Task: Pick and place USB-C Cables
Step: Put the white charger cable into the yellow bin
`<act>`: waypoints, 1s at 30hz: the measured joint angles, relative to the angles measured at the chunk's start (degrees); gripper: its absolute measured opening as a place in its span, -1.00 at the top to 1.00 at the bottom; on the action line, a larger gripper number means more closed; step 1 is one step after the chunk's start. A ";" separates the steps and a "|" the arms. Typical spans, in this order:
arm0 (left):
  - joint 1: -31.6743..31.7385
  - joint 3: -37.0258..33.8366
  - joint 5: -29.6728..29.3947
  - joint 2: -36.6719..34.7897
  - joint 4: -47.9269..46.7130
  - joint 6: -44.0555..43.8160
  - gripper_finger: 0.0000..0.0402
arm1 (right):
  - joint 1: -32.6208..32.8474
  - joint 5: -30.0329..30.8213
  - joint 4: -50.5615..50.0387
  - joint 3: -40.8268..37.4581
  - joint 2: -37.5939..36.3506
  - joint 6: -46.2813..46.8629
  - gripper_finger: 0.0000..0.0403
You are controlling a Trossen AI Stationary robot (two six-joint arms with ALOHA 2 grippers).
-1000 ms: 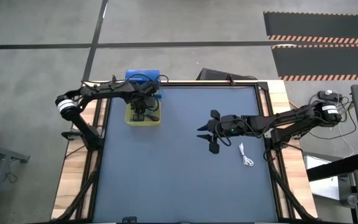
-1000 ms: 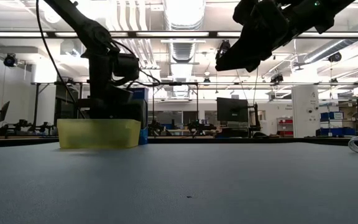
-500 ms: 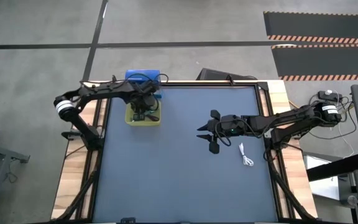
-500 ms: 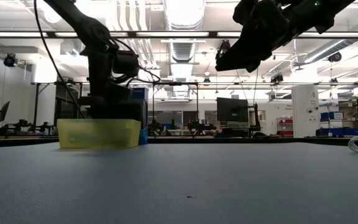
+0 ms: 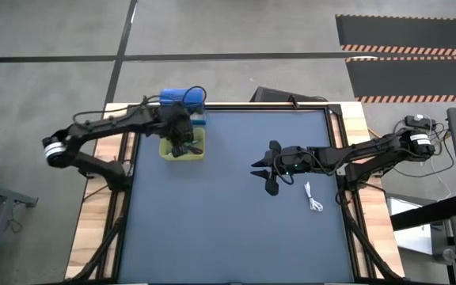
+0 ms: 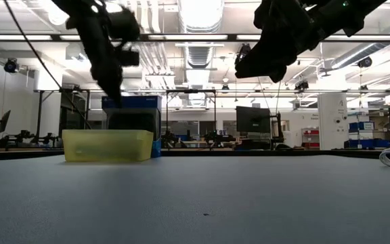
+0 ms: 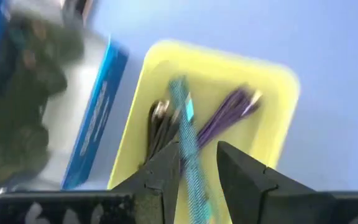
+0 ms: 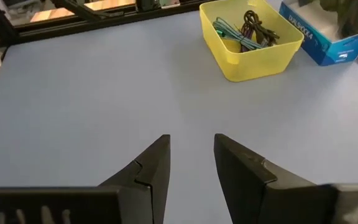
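White USB-C cable (image 5: 313,199) lies limp and light on the tabletop (image 5: 228,222); grasp mid-bundle. Right gripper (image 5: 264,169) hovers spread. Left gripper (image 7: 194,163) hangs parted, empty, above the yellow bin (image 5: 182,147).

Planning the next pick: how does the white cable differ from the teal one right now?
The white USB-C cable lies on the bare table by the right arm's side; the teal USB-C cable lies inside the yellow bin on the left arm's side. The white one lies alone; the teal one shares the bin with a dark purple cable. Both are short and thin.
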 joint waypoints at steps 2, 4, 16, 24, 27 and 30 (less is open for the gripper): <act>-2.51 -1.18 0.09 -2.75 2.96 -2.34 0.55 | 0.00 0.01 -0.02 0.00 0.00 0.76 0.44; -5.09 -3.20 0.22 -5.55 7.39 -4.79 0.55 | 0.00 0.00 0.01 0.00 0.00 2.12 0.44; -15.84 -19.54 0.20 -16.73 39.47 -16.96 0.55 | 0.87 -0.03 -0.07 0.47 0.00 6.19 0.45; -18.07 -26.99 0.13 -17.88 52.26 -19.47 0.55 | 0.87 -0.03 -8.80 4.22 0.00 9.48 0.45; -18.03 -28.08 -0.24 -17.86 52.31 -21.19 0.55 | 0.87 -0.02 -16.44 5.92 0.00 11.58 0.45; -18.05 -28.90 -0.22 -17.82 52.25 -21.48 0.55 | 0.87 -0.02 -21.77 7.16 0.00 13.90 0.45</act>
